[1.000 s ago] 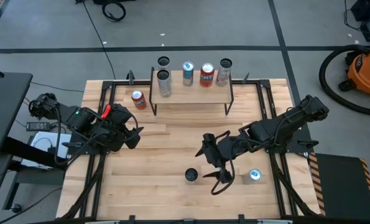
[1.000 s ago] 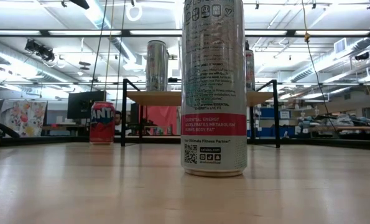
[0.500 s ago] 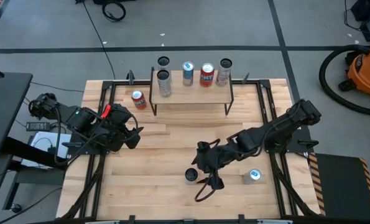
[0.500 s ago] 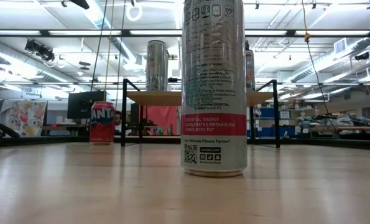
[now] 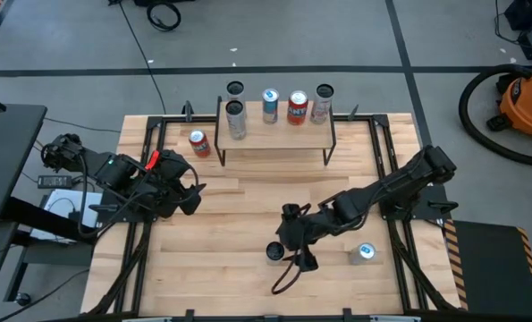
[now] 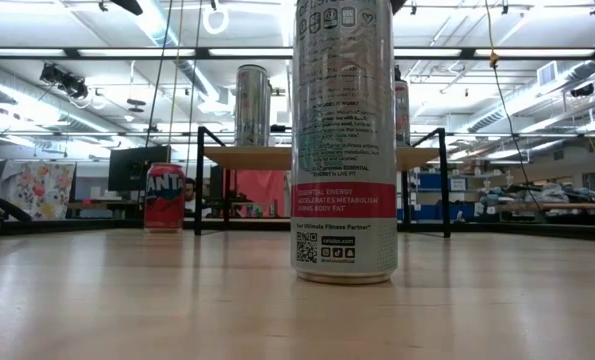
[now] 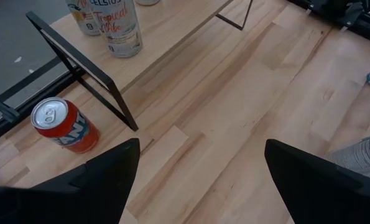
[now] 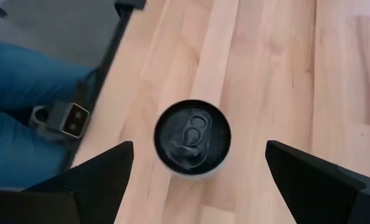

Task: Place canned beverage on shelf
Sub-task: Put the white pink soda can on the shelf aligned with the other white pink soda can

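Note:
A tall white can with a black top stands upright on the table near its front edge; it fills the low view's middle. My right gripper hovers open just above it. In the right wrist view the can top lies between and ahead of that gripper's spread fingers, untouched. The shelf stands at the far middle on thin black legs, with several cans upright on it. My left gripper waits open at the table's left.
A red can stands on the table left of the shelf. A blue-topped can stands near the front right. Another can shows on the shelf, at its back. A person's leg in blue is beyond the table's near edge.
My right gripper has sunk and gone toward the table's left and near edges, coming over the black-topped can, still spread. The can has kept still.

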You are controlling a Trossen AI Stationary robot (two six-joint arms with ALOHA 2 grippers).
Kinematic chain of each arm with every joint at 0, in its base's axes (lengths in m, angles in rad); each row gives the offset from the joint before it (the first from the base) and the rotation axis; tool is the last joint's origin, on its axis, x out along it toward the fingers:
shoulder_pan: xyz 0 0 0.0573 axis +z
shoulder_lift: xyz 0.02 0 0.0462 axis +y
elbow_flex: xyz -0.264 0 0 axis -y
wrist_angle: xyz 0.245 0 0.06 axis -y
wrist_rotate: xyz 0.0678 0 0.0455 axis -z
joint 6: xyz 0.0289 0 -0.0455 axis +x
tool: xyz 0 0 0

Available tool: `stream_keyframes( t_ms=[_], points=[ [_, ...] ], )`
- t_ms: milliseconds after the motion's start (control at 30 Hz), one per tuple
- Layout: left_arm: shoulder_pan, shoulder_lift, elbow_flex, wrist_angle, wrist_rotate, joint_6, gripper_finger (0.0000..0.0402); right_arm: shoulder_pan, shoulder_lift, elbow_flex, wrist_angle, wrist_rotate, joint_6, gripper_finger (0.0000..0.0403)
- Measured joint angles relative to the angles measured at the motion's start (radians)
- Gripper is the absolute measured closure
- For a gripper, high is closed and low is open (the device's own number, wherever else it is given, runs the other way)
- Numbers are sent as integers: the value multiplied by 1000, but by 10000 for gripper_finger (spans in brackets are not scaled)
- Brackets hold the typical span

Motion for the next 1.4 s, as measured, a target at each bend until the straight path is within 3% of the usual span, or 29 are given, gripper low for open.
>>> stream_keyframes(
  t_ms=[233,733,1400],
  points=[
    [0,0,0,0,1,0,44,0,82,0,16,5,-37,28],
    [0,0,0,-1,1,7,44,-10,117,0,61,-26,-34,32],
    [0,0,0,0,1,7,44,-17,116,0,98,-16,65,125]
  ],
)
